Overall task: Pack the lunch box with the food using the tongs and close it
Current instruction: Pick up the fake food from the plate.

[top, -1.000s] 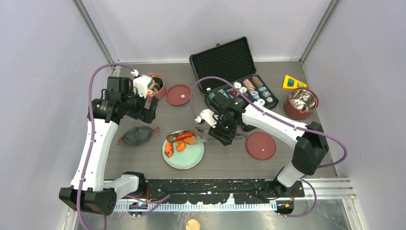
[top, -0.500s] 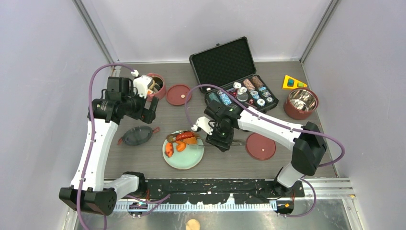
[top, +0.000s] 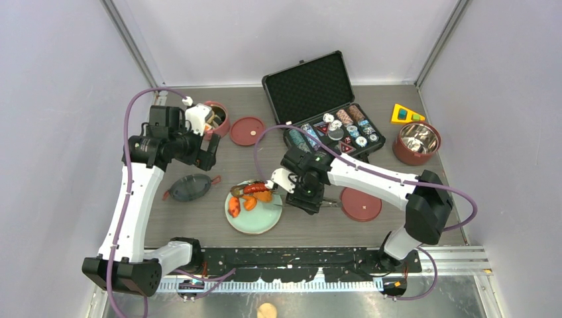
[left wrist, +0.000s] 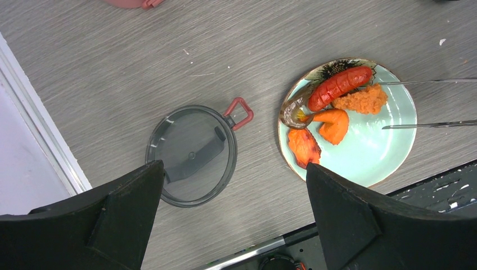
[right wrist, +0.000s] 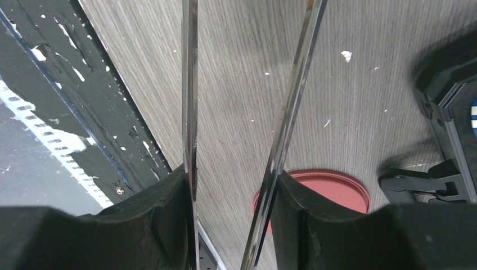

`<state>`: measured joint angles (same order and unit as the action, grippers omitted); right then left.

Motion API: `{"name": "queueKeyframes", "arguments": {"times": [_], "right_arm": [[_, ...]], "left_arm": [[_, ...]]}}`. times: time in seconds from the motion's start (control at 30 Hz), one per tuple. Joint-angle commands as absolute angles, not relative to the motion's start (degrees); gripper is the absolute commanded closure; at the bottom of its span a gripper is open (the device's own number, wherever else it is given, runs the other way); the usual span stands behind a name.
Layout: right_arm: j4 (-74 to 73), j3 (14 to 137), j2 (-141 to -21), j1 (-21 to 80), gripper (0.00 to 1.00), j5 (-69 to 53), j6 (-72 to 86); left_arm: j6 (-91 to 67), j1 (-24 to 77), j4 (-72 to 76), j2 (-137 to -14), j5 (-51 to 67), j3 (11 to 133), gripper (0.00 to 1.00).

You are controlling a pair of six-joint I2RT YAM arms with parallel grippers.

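Pinching the tongs (right wrist: 189,84) in the right claw (right wrist: 230,185), tips parted over the plate (left wrist: 371,157) beside the sausage (left wrist: 340,88). Holding the left claw (left wrist: 233,169) spread wide, empty, above the top lid (left wrist: 191,152) on the counter (left wrist: 281,45). Well apart at back left, the lunch box bowl (top: 219,122). Risk of skidding the sausage off the plate through an off-centre squeeze.

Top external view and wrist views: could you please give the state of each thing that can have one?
black case: open.
right tier: uncovered, empty.
left tier: uncovered.
top lid: off, lying flat.
tongs: arms apart, held by right gripper.
left gripper: open, empty.
plate: holds food.
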<state>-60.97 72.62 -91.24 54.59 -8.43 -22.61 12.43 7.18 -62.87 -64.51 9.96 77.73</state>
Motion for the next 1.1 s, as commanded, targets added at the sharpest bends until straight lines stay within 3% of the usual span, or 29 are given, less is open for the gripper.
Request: {"name": "queueKeyframes", "arguments": {"times": [0.0,0.6,1.07], "right_arm": [[-57.7,74.0,-90.8,55.1,0.47,-5.2,-21.3],[-56.7,76.0,-93.4,57.2,0.48,-4.5,-20.6],[-60.0,74.4,-89.1,58.1,0.67,-4.2,-21.5]], "left_arm": [[12.4,7.5,-62.7,-64.4,10.9,78.1,0.00],[12.4,7.5,-62.3,-64.9,11.0,78.1,0.00],[12.1,7.5,-62.3,-65.6,11.4,78.4,0.00]]}}
